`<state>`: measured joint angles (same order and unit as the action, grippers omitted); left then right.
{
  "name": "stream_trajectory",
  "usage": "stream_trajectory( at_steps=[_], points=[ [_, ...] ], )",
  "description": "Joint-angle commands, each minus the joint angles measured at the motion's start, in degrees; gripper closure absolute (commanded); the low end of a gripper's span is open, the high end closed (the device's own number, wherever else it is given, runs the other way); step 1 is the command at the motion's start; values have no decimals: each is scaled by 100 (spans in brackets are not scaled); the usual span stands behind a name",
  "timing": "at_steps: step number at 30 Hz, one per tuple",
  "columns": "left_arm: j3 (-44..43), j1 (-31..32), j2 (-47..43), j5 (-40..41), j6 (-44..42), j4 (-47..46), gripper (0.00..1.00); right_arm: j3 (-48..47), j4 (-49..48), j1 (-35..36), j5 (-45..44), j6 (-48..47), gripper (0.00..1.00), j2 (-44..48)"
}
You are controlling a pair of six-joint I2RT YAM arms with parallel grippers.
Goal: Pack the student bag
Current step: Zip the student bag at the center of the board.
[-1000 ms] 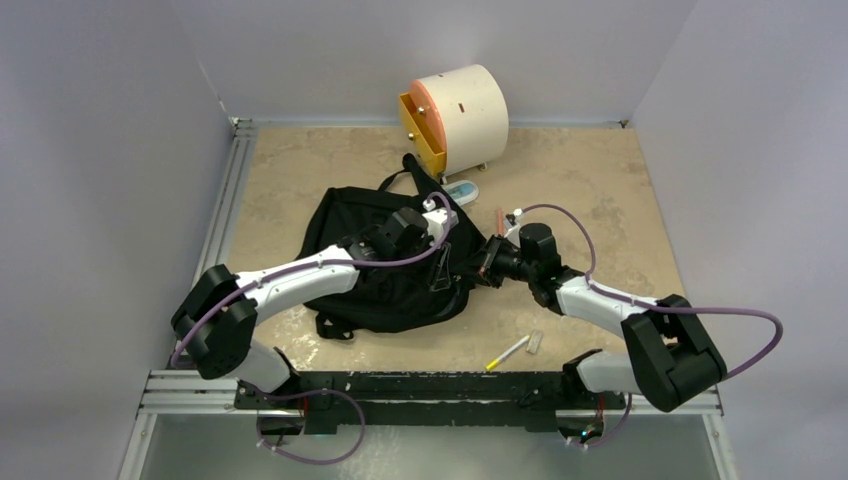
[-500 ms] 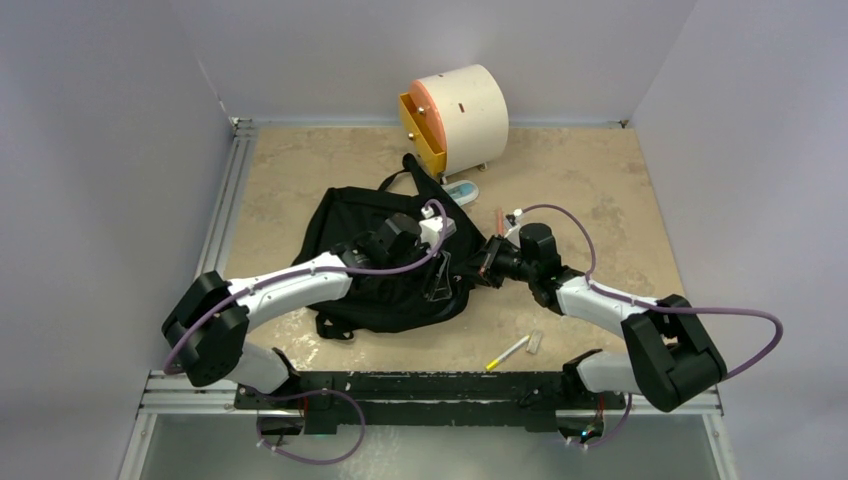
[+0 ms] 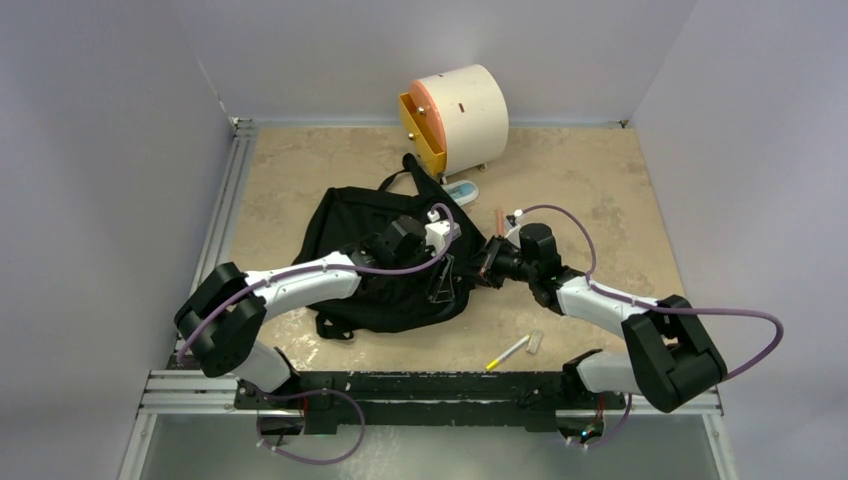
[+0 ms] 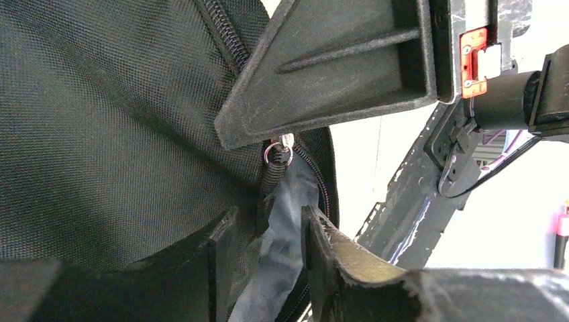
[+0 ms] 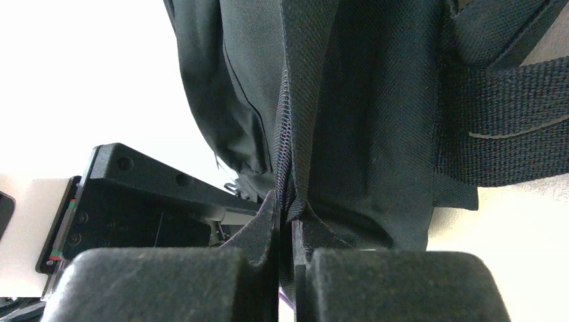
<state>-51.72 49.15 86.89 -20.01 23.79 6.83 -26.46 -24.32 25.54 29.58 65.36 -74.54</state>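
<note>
At mid-table, we hold the bag [image 3: 375, 260] by its right edge.
Our right gripper [image 5: 285, 208] pinches its fabric tight; our left gripper [image 4: 272, 178] gapes at the zip pull [image 4: 277, 153], with a box [image 3: 460, 110] at the far edge and a pen [image 3: 508, 352] by the near edge.

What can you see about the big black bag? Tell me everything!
The student bag is big, soft, black woven cloth, lying crumpled on the table. It has black straps, a top loop toward the round box, and a zip with a silver ring pull, where blue-grey lining peeks out. The right claw is shut on its edge; the open left claw sits around the zip.
</note>
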Motion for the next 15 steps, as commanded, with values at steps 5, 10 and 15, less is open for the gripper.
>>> stream_trajectory(
  at_steps=[5,10,15],
  points=[
    [-5,-36,-24,-172,-173,-282,75,-202,-27,21,21,-84,100,81],
    [26,-37,-66,-183,-140,-261,89,-219,-16,22,6,-85,100,80],
    [32,-37,-212,-116,-118,-125,100,-198,13,22,-58,-98,100,89]
  ],
)
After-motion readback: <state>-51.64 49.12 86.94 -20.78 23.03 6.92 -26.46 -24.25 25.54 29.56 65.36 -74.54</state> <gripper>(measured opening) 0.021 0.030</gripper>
